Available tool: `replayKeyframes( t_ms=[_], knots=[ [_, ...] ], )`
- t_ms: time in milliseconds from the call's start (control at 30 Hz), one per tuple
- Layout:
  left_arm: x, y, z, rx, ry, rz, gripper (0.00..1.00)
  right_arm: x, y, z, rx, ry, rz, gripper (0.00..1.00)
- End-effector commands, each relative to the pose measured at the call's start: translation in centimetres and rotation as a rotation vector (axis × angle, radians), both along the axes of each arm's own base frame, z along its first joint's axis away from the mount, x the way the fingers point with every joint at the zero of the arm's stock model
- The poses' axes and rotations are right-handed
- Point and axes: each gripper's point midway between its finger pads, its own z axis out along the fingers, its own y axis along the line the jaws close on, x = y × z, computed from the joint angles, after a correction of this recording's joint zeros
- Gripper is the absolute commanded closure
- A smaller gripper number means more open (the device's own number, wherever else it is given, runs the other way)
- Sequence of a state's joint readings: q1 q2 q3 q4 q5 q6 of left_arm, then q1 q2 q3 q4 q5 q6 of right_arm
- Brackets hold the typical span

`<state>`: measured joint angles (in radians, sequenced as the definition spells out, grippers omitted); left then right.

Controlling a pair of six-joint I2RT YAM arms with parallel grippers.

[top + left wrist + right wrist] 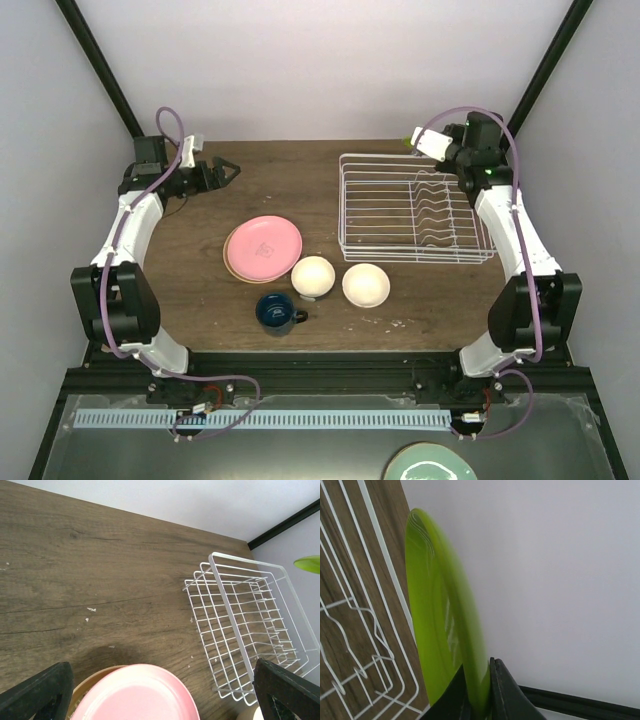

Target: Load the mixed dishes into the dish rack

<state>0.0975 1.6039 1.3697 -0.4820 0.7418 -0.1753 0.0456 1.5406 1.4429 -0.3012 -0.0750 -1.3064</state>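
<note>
My right gripper [413, 143] hangs over the far right corner of the white wire dish rack [415, 207], shut on the rim of a lime green plate [440, 615] held on edge. In the right wrist view both fingers [502, 690] pinch that rim, with the rack's wires [350, 605] below. A pink plate [263, 247] lies on a peach-tan plate [228, 263] at table centre. Two cream bowls [313, 276] [366, 285] and a dark blue mug [277, 311] sit nearer the front. My left gripper [225, 173] is open at the far left, holding nothing, with the pink plate [135, 692] below it.
A pale teal plate [430, 463] lies off the table at the near edge, beyond the arm bases. The back wall runs close behind the rack. In the left wrist view the rack [245, 630] lies to the right of the plates.
</note>
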Motion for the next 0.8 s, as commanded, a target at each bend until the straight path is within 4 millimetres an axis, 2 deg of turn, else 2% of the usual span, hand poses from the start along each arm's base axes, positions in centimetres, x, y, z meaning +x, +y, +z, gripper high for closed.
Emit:
replayKeyframes(
  t_ms=[0, 200, 433, 767],
  knots=[
    [0.2, 0.2, -0.7, 0.017, 0.003, -0.001, 0.0, 1.1, -1.5, 0.5, -0.134, -0.047, -0.015, 0.99],
    [0.3, 0.3, -0.9, 0.021, 0.009, 0.004, 0.0, 1.8, -2.4, -1.9, -0.19, 0.009, -0.023, 0.99],
    [0.5, 0.4, -1.4, 0.023, 0.02, 0.012, 0.0, 2.3, -3.3, -3.7, -0.205, 0.04, -0.038, 0.99],
    [0.9, 0.5, -1.8, 0.015, 0.03, 0.021, 0.0, 2.5, -3.1, -7.7, -0.191, 0.111, -0.026, 0.99]
  ],
)
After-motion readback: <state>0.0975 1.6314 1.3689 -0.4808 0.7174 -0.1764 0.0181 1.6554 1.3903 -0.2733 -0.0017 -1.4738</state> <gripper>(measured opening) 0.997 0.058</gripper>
